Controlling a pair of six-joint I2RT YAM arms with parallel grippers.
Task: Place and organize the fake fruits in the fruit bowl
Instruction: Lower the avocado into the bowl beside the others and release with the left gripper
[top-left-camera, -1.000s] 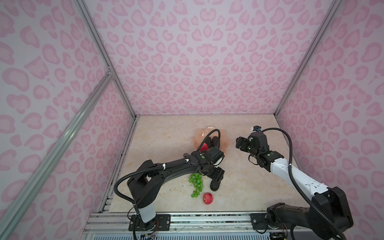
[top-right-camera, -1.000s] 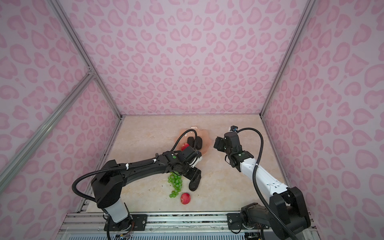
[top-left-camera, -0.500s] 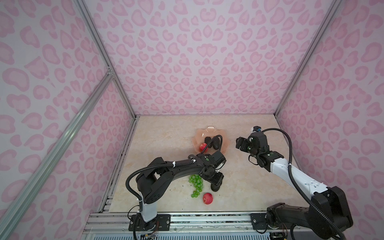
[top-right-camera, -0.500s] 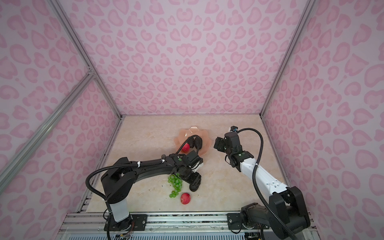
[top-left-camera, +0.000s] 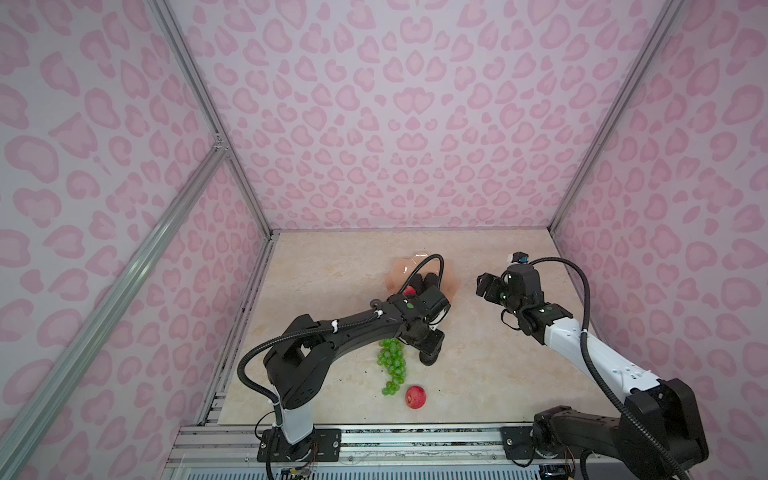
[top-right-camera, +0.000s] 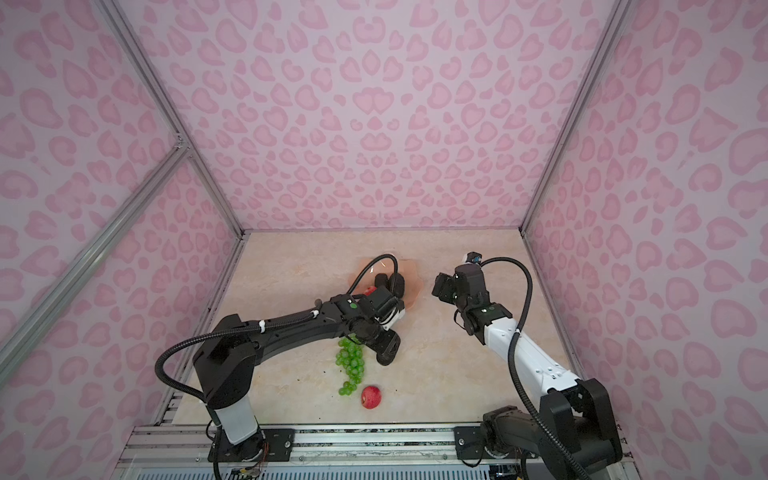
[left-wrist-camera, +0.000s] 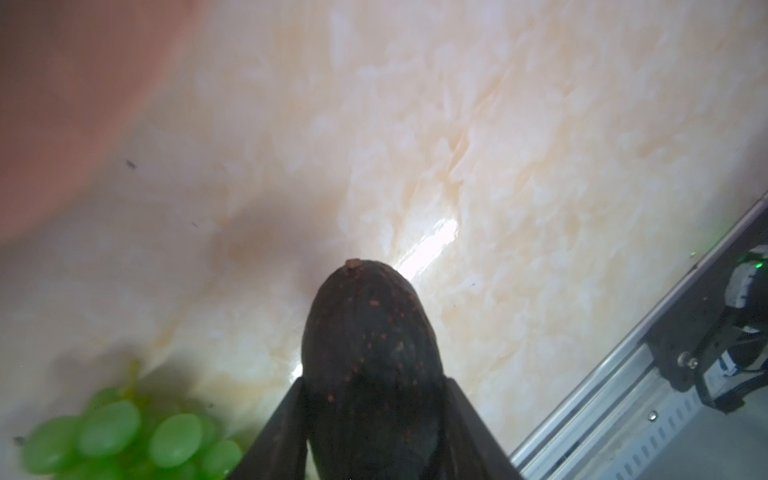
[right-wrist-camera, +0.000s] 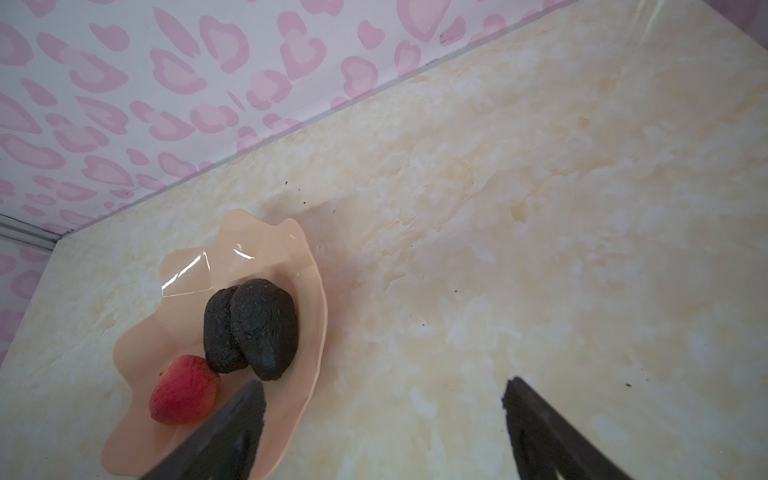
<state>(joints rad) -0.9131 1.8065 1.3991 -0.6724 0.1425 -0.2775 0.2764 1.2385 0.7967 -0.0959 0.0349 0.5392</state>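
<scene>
An avocado (left-wrist-camera: 370, 353) is clamped in the left jaws, just beside the grapes (top-left-camera: 392, 363), with the left arm (top-left-camera: 353, 326) stretched low across the counter (top-left-camera: 478, 374) and bent down at the end. The right jaws are held wide near the fruit bowl (right-wrist-camera: 249, 237), where two avocados (right-wrist-camera: 257, 328) lie.

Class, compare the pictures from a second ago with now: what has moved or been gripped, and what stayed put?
The left gripper has closed on the avocado beside the grapes. Unchanged: the right gripper open beside the bowl, the grapes, and the red fruit on the table.
</scene>
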